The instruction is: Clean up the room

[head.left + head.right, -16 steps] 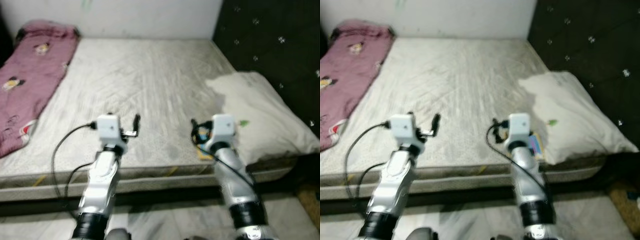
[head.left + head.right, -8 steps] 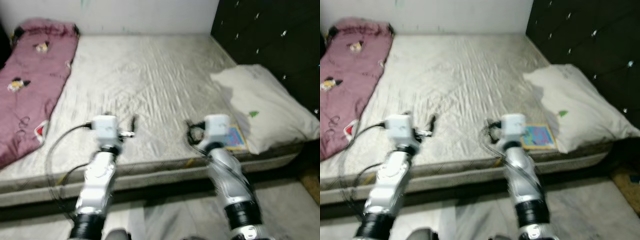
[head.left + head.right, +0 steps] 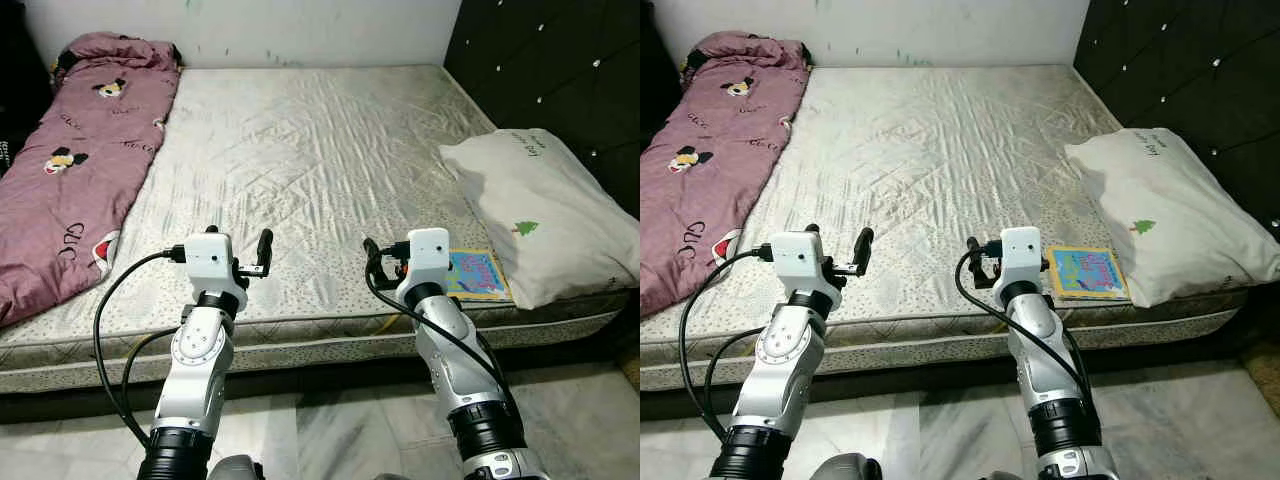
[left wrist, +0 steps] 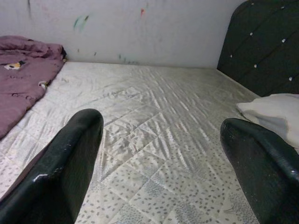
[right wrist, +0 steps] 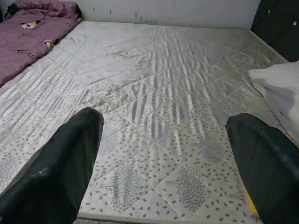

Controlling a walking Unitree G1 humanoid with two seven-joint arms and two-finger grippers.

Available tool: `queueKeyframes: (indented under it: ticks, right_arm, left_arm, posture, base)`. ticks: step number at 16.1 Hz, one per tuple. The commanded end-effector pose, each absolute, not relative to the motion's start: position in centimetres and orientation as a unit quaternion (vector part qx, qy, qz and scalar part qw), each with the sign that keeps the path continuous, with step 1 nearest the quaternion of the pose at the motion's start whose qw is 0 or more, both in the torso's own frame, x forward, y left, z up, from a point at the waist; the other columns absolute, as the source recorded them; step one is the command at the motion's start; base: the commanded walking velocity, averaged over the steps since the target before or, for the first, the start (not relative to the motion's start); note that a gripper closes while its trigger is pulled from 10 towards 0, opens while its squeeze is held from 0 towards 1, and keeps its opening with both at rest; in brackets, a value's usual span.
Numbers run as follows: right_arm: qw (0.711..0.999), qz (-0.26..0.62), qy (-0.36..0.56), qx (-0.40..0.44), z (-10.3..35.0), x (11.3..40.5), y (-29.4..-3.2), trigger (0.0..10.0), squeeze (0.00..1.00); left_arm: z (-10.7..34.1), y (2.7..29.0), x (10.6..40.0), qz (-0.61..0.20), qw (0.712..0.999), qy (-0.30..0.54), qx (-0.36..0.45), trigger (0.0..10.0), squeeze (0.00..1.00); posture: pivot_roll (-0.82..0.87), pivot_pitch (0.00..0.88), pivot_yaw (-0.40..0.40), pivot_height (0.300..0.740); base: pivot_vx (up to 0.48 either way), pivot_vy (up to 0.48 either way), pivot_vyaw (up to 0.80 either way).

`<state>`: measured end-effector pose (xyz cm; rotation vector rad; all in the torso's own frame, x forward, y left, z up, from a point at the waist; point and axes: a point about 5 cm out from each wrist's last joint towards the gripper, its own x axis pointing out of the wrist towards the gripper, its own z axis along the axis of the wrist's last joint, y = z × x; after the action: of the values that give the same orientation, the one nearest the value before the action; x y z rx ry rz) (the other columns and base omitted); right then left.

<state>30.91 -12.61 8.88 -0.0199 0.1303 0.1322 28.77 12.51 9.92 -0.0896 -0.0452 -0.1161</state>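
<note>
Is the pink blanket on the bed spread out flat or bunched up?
Bunched. The pink blanket lies as a long rumpled roll along the left side of the mattress, leaving most of it bare.

Book point(image 3: 1089, 273): right edge beside the pillow point(image 3: 1170, 215), cover picture too small to read. Blanket point(image 3: 75, 170): cut off at the left picture edge. Right tool point(image 3: 371, 256): fingers largely hidden behind its wrist camera housing.

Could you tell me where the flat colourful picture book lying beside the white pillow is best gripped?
Probably the colourful picture book by its near edge at the mattress border, coming in low from the front with the right gripper. It lies flat, its right side tucked against the white pillow.
</note>
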Motion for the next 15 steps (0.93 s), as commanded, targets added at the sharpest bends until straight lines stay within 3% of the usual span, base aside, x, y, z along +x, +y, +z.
queueKeyframes:
  ticks: [1, 15]
  right_arm:
    - [0.996, 0.064, 0.062, -0.011, 9.19, 31.03, -12.79, 10.0, 0.00]
    - [0.996, 0.063, 0.063, -0.017, 9.16, 31.24, -12.94, 10.0, 0.00]
  left_arm:
    - [10.24, 12.47, 28.74, -0.063, 0.996, -0.029, -0.047, 10.0, 0.00]
    - [10.40, 12.26, 29.09, -0.065, 0.996, -0.030, -0.048, 10.0, 0.00]
  posture:
    - [0.08, 0.000, -0.017, 0.740]
    - [0.07, 0.000, -0.016, 0.740]
  base:
    - [0.334, 0.000, 0.00]
    - [0.335, 0.000, 0.00]
